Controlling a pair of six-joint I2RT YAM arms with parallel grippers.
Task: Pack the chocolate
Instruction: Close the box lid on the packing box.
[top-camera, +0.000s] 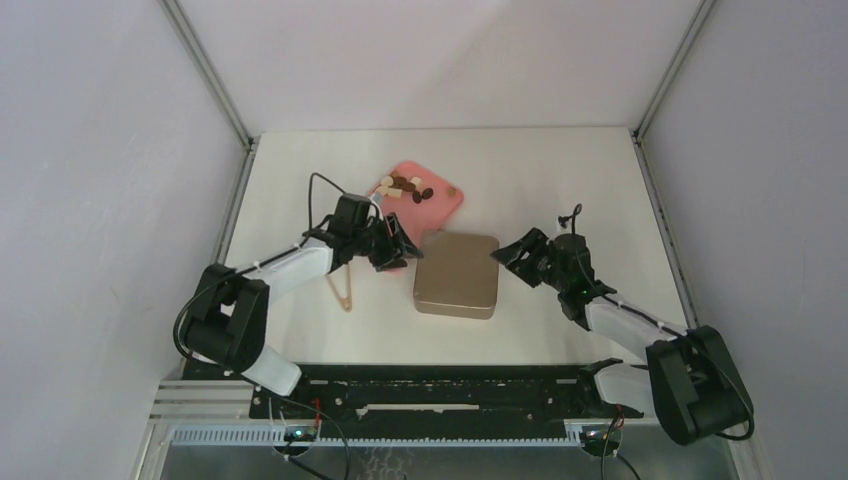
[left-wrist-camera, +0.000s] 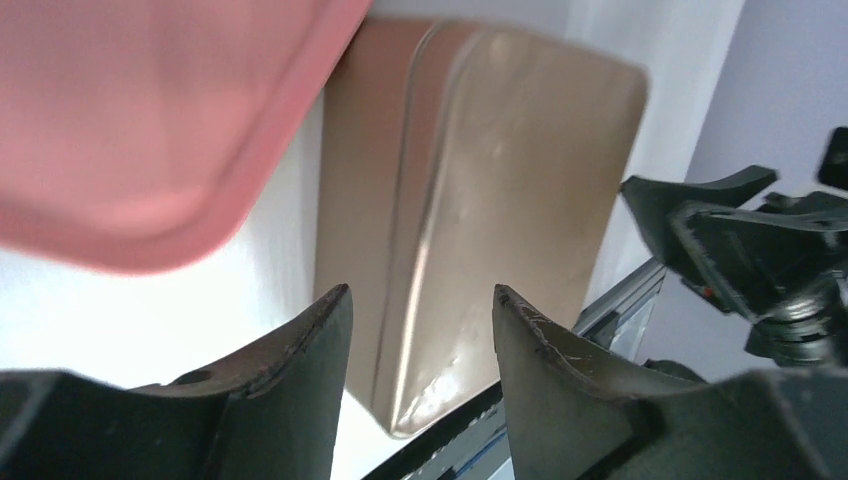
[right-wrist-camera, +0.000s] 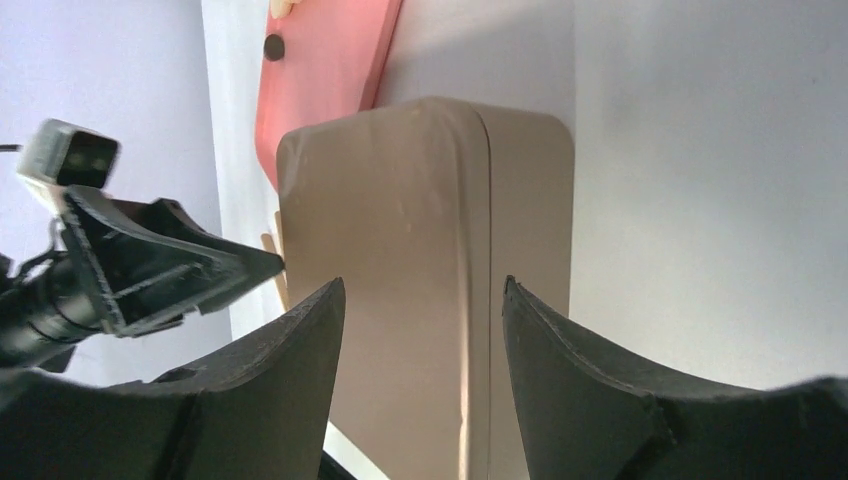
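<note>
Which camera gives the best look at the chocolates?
Top external: the chocolates lie scattered on the pink tray, in plain sight. Right wrist catches only a dark piece and a cream sliver; left wrist shows none.

My left arm (top-camera: 295, 265) hides part of the tongs (top-camera: 347, 298), the chocolate (top-camera: 405, 187) toward the far edge of the desk (top-camera: 560, 165) is too small to count, and the shut tin (top-camera: 457, 273) conceals its inside.
</note>
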